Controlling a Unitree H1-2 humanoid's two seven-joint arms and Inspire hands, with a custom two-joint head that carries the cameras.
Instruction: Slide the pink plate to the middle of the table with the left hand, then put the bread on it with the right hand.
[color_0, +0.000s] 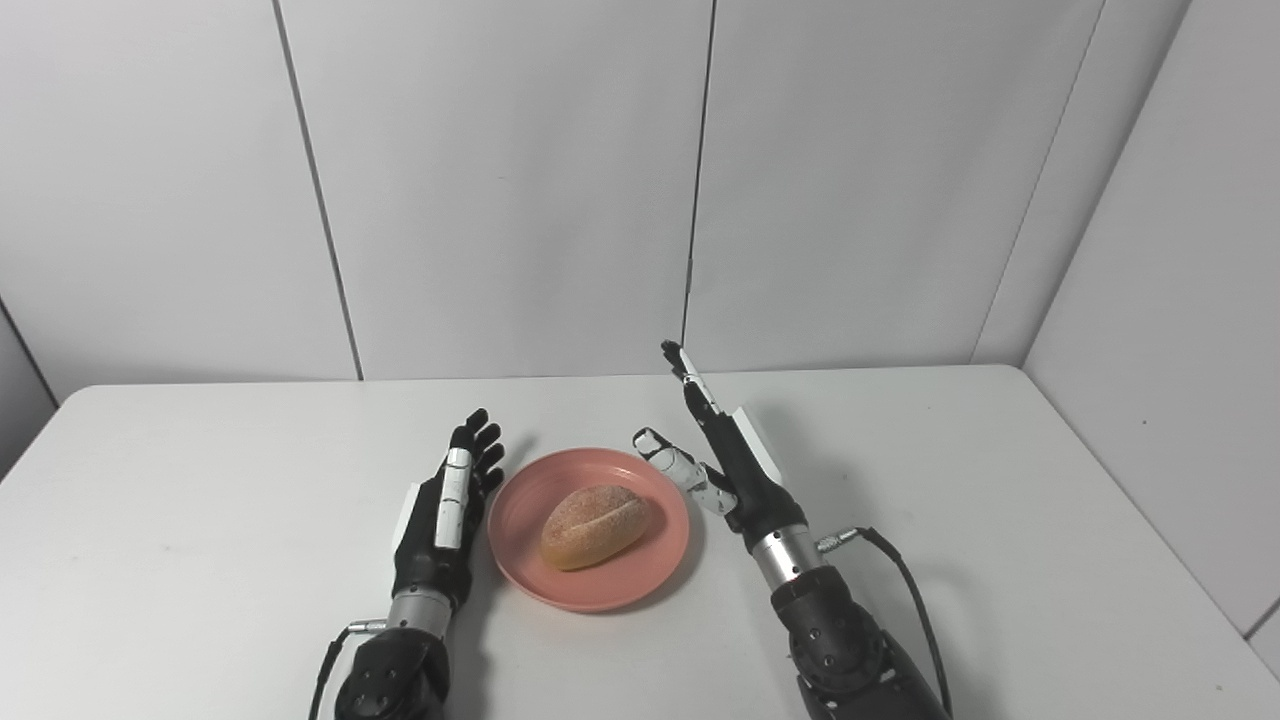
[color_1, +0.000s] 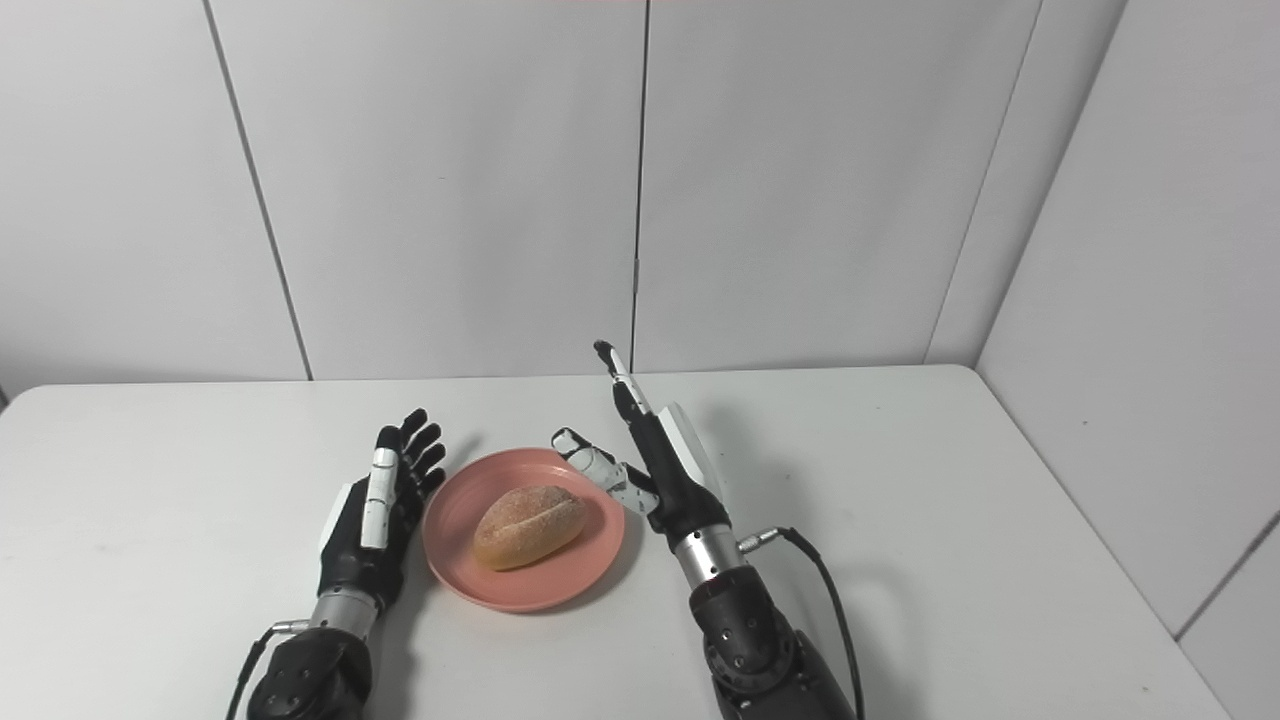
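Note:
A pink plate (color_0: 640, 570) sits on the white table near its middle, with a brown bread roll (color_0: 594, 525) lying on it. My left hand (color_0: 452, 505) rests just left of the plate, fingers straight and apart, holding nothing. My right hand (color_0: 715, 455) is just right of the plate, raised a little, fingers stretched up and thumb pointing over the plate's rim; it holds nothing. Both also show in the right eye view: the plate (color_1: 560, 580), the roll (color_1: 528, 526), the left hand (color_1: 378, 505) and the right hand (color_1: 655, 460).
The white table (color_0: 1000, 520) has rounded corners and ends at grey wall panels behind and to the right. A black cable (color_0: 905, 590) loops from my right wrist over the table.

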